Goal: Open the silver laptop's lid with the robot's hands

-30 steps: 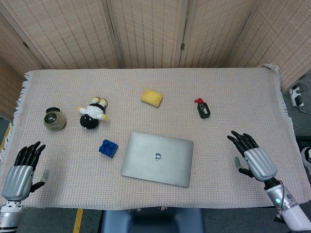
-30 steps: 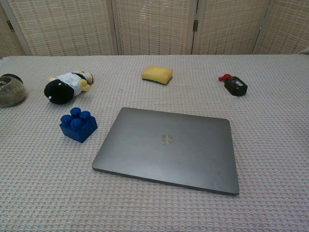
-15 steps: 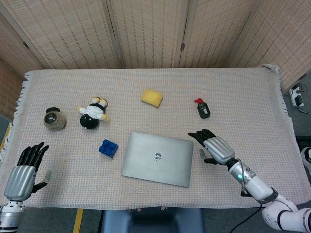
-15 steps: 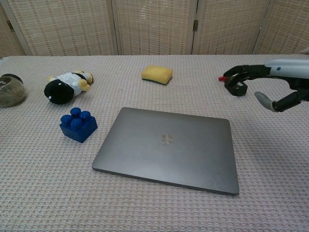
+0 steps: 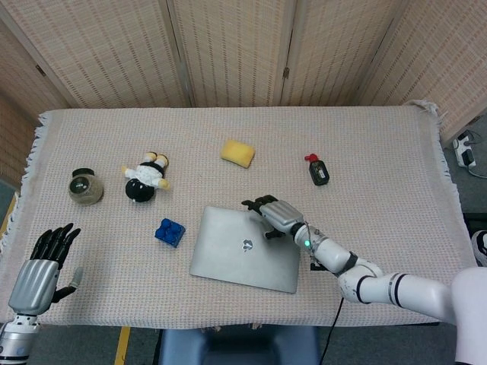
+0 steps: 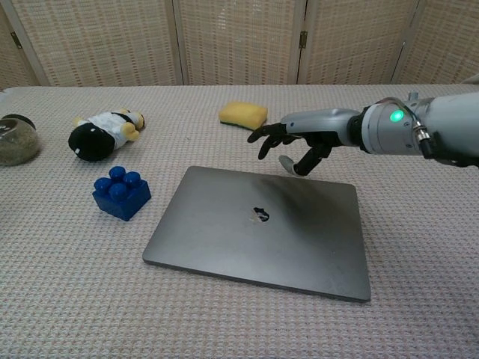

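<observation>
- The right hand [image 5: 278, 214] has swung in from the table's [image 5: 396, 144] right side to hover over the laptop's [image 5: 228, 255] far edge, fingers [image 6: 263, 137] apart, holding nothing.
- The silver laptop lies closed and flat at the table's near centre, logo up.
- The left hand [image 5: 38, 262] has barely moved, fingers spread.

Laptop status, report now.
Right hand open, above laptop rear edge. Left hand open, at table's near corner. Lid closed. Nothing on it.
</observation>
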Controlling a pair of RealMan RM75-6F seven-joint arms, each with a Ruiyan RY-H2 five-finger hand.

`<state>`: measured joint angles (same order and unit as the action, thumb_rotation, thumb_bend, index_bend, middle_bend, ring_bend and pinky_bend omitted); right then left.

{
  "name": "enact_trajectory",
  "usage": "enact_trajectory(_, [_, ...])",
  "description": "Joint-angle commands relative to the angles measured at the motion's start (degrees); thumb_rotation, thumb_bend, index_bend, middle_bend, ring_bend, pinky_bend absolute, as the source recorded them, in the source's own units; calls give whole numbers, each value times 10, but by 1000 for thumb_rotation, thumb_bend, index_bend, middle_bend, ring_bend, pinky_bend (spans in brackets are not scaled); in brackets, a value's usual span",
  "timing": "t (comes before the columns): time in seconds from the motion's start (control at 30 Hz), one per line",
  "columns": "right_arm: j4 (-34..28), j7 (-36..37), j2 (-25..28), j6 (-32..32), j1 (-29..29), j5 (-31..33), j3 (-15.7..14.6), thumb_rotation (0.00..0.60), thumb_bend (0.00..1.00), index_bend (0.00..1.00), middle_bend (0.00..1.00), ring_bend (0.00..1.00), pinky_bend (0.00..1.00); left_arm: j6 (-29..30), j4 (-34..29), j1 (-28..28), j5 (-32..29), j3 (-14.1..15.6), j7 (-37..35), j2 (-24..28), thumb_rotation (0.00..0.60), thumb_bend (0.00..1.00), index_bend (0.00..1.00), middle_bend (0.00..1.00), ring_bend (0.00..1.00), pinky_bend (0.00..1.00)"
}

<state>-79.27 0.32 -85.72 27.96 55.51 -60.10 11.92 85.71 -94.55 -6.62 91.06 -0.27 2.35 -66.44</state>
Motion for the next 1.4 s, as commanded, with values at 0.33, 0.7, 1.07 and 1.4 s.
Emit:
enact_trajectory(0.33, [118,-67,-100,-24,83,103,-24,600,763,0,174,63,0,-2,11,2,-3,2,-17,0,600,523,56,68,0,0])
enact_trajectory(0.7, [97,-65,-103,-18,94,93,-25,600,763,0,172,61,0,-8,15,0,-6,2,-18,-3,600,523,56,68,0,0])
enact_trajectory(1.07, [23,-56,-85,-9,94,39,-26,600,763,0,171,57,0,-10,14,1,-7,5,-17,-4,600,523,56,68,0,0])
enact_trajectory(1.4, [-97,-49,-5,114,9,-90,-70,600,713,0,66,69,0,-10,19,0,-5,3,-24,-4,600,523,56,68,0,0])
